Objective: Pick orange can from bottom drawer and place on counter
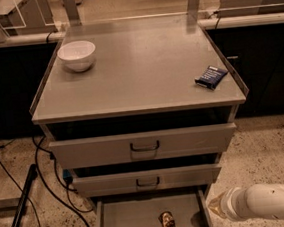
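The orange can (168, 225) lies on its side on the floor of the open bottom drawer (127, 222), near the drawer's middle at the lower edge of the view. My white arm comes in from the bottom right, and its gripper end (217, 206) sits just outside the drawer's right wall, level with the can and apart from it. The counter (137, 65) is the broad grey top of the cabinet above.
A white bowl (77, 55) stands at the counter's back left. A dark blue packet (211, 76) lies near its right rim. Two upper drawers (144, 146) with loop handles are pulled partly out. Cables and a dark bar (20, 207) lie on the floor at left.
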Robot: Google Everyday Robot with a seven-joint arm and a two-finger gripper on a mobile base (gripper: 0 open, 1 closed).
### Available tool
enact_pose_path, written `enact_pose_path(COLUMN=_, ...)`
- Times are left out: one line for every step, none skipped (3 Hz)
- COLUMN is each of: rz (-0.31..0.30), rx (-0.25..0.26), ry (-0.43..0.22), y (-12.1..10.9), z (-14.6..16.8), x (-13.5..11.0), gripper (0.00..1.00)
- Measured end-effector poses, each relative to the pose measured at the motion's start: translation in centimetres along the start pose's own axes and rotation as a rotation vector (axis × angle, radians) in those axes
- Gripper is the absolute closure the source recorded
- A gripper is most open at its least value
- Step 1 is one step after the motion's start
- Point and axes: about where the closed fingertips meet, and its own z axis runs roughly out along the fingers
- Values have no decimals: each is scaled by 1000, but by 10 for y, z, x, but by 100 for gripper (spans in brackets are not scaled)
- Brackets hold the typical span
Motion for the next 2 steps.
enact_pose_path(rz=20, rx=6, ry=-4, y=0, z=10, x=6, gripper=100)
enact_pose_path(rz=69, rx=5, ry=-27, y=14, z=54, x=25, gripper=100)
